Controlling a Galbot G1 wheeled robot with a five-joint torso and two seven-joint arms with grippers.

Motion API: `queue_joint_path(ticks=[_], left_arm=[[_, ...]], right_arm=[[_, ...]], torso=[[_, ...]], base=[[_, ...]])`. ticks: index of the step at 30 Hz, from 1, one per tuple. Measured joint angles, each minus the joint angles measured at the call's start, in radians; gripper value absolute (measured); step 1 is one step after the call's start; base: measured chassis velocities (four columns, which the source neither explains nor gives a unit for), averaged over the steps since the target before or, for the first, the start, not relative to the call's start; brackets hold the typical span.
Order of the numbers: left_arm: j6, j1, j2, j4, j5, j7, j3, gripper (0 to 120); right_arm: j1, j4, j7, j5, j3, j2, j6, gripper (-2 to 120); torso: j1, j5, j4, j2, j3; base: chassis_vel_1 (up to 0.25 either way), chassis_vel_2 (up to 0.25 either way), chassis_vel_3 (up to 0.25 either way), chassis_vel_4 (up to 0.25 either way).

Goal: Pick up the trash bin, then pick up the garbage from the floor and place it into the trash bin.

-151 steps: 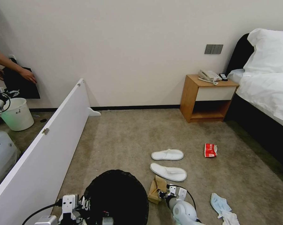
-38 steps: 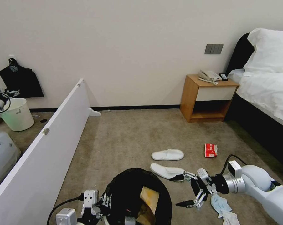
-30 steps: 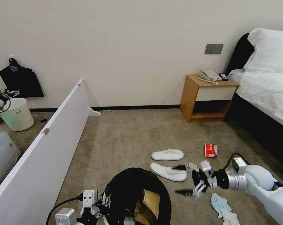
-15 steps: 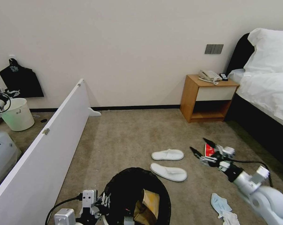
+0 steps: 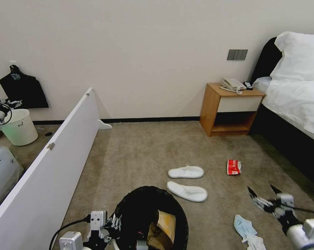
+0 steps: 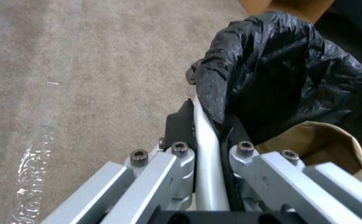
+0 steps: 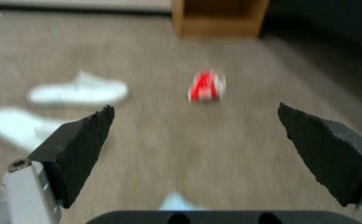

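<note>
The trash bin [image 5: 143, 201], lined with a black bag [image 6: 280, 77], hangs at the bottom centre of the head view. My left gripper [image 5: 106, 227] is shut on its rim, one finger inside and one outside [image 6: 208, 130]. A brown cardboard piece [image 5: 162, 225] [image 6: 326, 143] lies inside. My right gripper [image 5: 263, 196] [image 7: 195, 137] is open and empty at the lower right, above the pale mask [image 5: 245, 227]. On the carpet beyond it lie the red snack packet [image 5: 233, 167] [image 7: 205, 86] and two white slippers [image 5: 186, 172] [image 5: 187, 191] [image 7: 79, 91].
A long white panel [image 5: 59, 156] runs along the left. A wooden nightstand [image 5: 230, 107] with a phone stands at the far wall, and the bed [image 5: 296, 104] fills the right side. A plain white bucket [image 5: 19, 126] sits far left.
The cardboard piece went from the floor into the bin. My open right gripper left the bin, swung right past the slippers toward the red packet, then drew back to the lower right.
</note>
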Motion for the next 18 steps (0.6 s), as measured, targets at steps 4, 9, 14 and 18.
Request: queue_joint_path(ticks=[4,9,14,18], left_arm=[[0.000,0.002,0.000,0.000,0.000,0.000,-0.002,4],[0.000,0.004,0.001,-0.001,0.000,0.000,-0.004,4],[0.000,0.009,0.001,-0.005,0.001,0.000,-0.007,4],[0.000,0.011,0.001,-0.006,0.002,0.000,-0.009,4]], right_arm=[[-0.009,-0.057,0.001,0.014,-0.014,0.033,-0.053,100],[0.033,-0.184,-0.016,0.039,-0.042,0.063,-0.129,100],[0.157,-0.428,-0.042,0.002,-0.084,0.110,-0.145,100],[0.200,-0.505,-0.048,-0.007,-0.095,0.126,-0.145,100]], torso=[[0.000,0.0000,0.0006,0.000,0.000],[0.000,0.0000,0.0004,0.000,0.000],[0.000,0.0003,0.0006,0.000,0.000],[0.000,0.0002,0.0004,0.000,0.000]], base=[[0.000,0.000,0.000,0.000],[0.000,0.000,0.000,0.000],[0.000,0.000,0.000,0.000],[0.000,0.000,0.000,0.000]])
